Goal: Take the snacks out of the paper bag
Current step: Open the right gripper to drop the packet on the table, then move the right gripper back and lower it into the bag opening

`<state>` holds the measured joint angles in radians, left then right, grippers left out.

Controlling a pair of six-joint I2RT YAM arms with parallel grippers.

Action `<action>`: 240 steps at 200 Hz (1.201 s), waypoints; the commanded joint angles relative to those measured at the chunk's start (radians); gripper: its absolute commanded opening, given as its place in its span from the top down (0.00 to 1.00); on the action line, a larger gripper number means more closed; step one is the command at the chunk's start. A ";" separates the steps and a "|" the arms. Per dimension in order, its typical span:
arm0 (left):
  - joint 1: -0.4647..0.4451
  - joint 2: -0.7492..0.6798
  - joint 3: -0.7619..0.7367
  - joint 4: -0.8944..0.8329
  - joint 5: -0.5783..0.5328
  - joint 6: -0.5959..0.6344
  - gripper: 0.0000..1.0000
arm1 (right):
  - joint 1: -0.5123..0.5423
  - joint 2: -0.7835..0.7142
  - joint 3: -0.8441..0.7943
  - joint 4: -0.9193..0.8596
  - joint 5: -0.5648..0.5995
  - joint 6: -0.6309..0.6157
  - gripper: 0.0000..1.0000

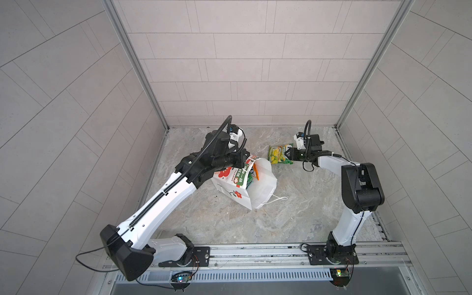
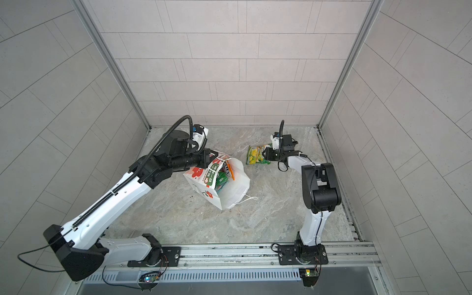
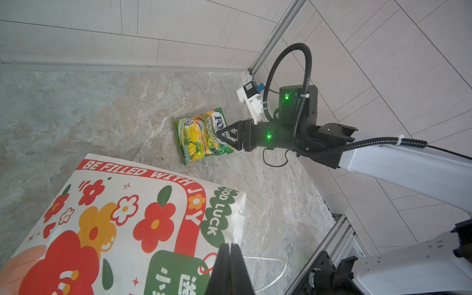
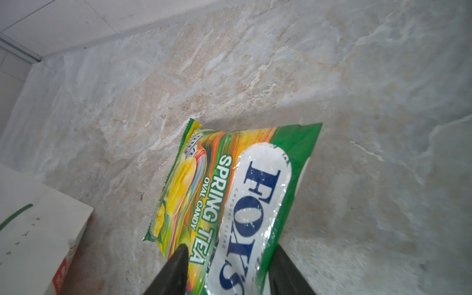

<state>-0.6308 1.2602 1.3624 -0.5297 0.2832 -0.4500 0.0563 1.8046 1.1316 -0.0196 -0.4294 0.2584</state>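
Note:
The white paper bag (image 1: 263, 189) (image 2: 229, 191) stands tilted in mid-table with its mouth open. My left gripper (image 1: 245, 158) (image 3: 229, 247) is shut on the bag's upper rim beside the flower print (image 3: 115, 229). Several snacks (image 1: 254, 177) (image 2: 222, 180) show inside the mouth, green and orange edges only; the rest is hidden. One green-yellow FOX'S pouch (image 1: 278, 154) (image 2: 255, 155) (image 3: 199, 138) (image 4: 229, 184) lies flat on the table to the right of the bag. My right gripper (image 1: 288, 154) (image 3: 223, 139) (image 4: 229, 255) is closed on the pouch's near end, its fingers pinching it.
A white cord handle (image 1: 277, 200) trails from the bag onto the marble table (image 1: 293, 217). Tiled walls close in the back and both sides. The metal rail (image 1: 255, 252) carrying both arm bases runs along the front edge.

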 commanded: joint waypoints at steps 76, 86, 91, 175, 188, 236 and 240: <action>-0.003 -0.030 0.004 0.020 0.021 0.017 1.00 | 0.022 -0.552 -0.337 0.195 -0.097 0.060 0.43; -0.004 -0.030 0.005 0.025 0.023 0.015 1.00 | 0.036 -0.612 -0.365 0.207 -0.132 0.067 0.43; -0.004 -0.028 0.004 0.026 0.024 0.014 1.00 | 0.046 -0.640 -0.374 0.205 -0.149 0.068 0.43; -0.004 -0.040 0.001 0.033 0.024 0.013 1.00 | 0.321 -0.960 -0.460 0.041 -0.151 -0.018 0.43; -0.004 -0.038 0.000 0.035 0.027 0.011 1.00 | 0.364 -0.959 -0.458 0.010 -0.151 -0.045 0.44; -0.004 -0.042 0.000 0.038 0.027 0.009 1.00 | 0.514 -0.873 -0.470 0.015 -0.122 -0.083 0.49; -0.004 -0.043 0.000 0.038 0.028 0.007 1.00 | 0.528 -0.864 -0.471 0.017 -0.115 -0.088 0.49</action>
<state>-0.6308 1.2488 1.3624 -0.5213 0.3099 -0.4450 0.5274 0.9096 0.6762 0.0021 -0.5697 0.2203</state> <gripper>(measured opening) 0.035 0.517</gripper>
